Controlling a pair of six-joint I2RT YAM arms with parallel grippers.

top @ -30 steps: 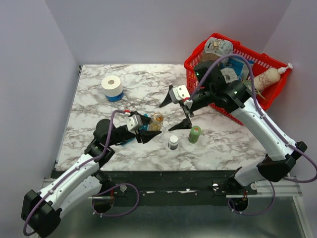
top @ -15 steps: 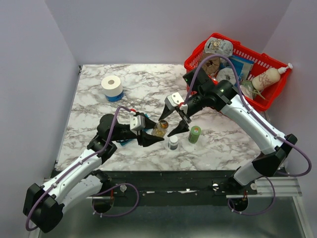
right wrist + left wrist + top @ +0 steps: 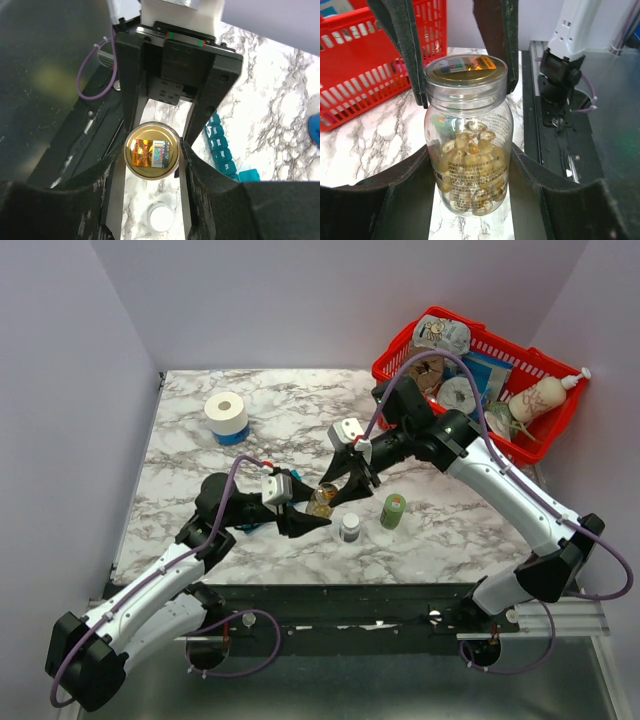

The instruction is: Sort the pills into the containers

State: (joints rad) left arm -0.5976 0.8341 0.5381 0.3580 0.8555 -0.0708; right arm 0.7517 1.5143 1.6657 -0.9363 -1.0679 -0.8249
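Note:
A small clear bottle (image 3: 468, 150) with a gold cap (image 3: 151, 150) is held above the marble table, and yellowish-brown pills (image 3: 470, 160) show through its wall. My left gripper (image 3: 468, 170) is shut on the bottle's lower body, one finger on each side. My right gripper (image 3: 151, 155) comes down from above, with both fingers (image 3: 410, 50) pressed against the sides of the cap. In the top view the bottle (image 3: 321, 500) sits between the two grippers near the table's front middle. The containers (image 3: 220, 147), a teal strip of small lidded compartments, lie on the table beside the left gripper.
A white-capped bottle (image 3: 349, 528) and a green bottle (image 3: 393, 511) stand just right of the held bottle. At the back right a red plastic basket (image 3: 392, 358) holds several items. A roll of tissue (image 3: 226, 415) stands at the back left.
My right gripper has moved left and down onto the bottle's cap and its jaws have narrowed from wide open. The left gripper moved the bottle slightly toward the front.

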